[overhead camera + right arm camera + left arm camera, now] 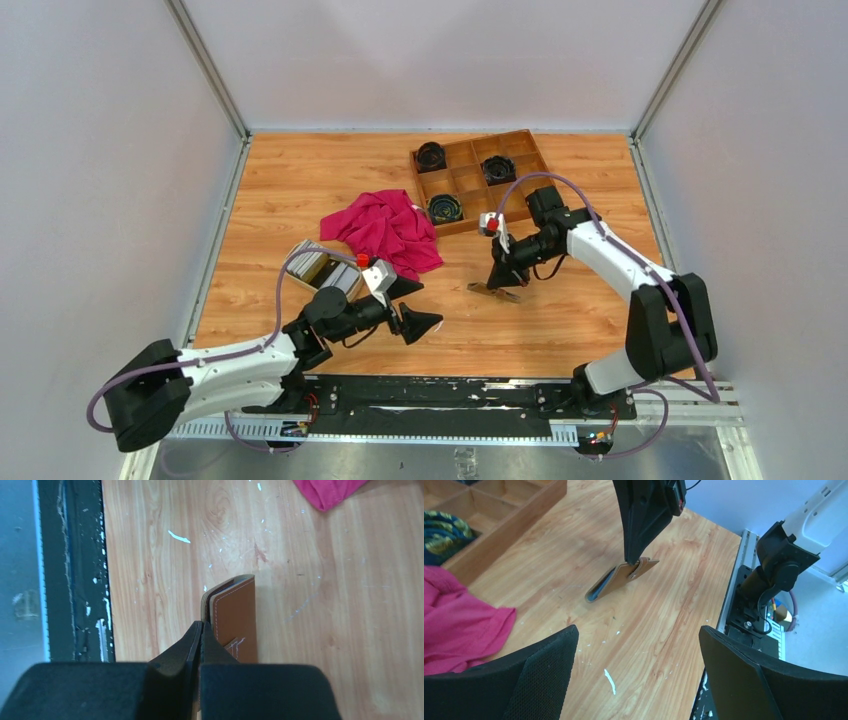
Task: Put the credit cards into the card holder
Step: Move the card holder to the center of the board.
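**Open the card holder before any card comes near**

The card holder [237,612] is held folded above the tabletop [560,330] by the right arm. Its snap tab sits right by the right gripper [201,632]. The step in hand looks like opening or steadying the holder. To do that well, I judge the grip should take only the top cover near the tab. It should lift in a slow arc and stop once the inner pockets face the left arm. The credit cards [322,267] stand well apart to the left, just beside the red cloth [385,230], and no card shows in the holder.

The right gripper's jaws are pressed fully together at the holder's long edge, apparently nipping the thin cover. How much leather lies between them I cannot tell. The left gripper [638,640] hangs spread wide with nothing in it, pointing at the holder.
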`<state>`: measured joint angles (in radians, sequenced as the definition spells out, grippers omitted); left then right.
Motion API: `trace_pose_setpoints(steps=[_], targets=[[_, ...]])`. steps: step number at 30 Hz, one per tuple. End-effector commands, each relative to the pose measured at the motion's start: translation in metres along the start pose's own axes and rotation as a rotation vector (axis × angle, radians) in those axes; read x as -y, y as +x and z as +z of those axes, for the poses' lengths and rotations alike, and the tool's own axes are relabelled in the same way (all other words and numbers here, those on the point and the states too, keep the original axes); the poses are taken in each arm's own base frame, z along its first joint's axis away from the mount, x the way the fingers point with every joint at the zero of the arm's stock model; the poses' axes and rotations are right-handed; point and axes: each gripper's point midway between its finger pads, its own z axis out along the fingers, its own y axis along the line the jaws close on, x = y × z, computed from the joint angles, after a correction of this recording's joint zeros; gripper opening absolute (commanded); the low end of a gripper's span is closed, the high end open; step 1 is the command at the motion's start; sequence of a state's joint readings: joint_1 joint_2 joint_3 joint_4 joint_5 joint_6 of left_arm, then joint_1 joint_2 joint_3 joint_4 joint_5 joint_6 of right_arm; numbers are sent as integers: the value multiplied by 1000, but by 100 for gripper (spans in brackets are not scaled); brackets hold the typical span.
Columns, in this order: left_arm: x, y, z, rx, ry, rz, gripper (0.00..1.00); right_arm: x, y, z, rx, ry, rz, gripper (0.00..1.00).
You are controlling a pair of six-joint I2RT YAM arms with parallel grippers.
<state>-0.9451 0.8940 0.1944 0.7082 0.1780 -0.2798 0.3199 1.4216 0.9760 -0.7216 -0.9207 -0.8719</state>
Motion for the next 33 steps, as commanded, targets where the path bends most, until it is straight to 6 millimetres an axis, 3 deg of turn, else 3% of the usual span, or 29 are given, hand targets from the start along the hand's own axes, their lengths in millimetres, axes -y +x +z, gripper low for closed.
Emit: trace_pose_setpoints(steps=[1,7,19,29,33], targets=[[0,-7,7,83,-15,-117,96,-11,-9,4,50,-106,151,0],[-11,12,15,42,-96,-305,95,-4,-6,14,55,-154,272,0],[-12,26,42,34,-128,-632,86,7,-11,14,139,-219,429,0],[-10,41,68,70,-61,-673,80,15,-15,12,193,-256,523,0],[-16,50,68,47,-94,-613,79,30,9,15,84,-168,563,0]])
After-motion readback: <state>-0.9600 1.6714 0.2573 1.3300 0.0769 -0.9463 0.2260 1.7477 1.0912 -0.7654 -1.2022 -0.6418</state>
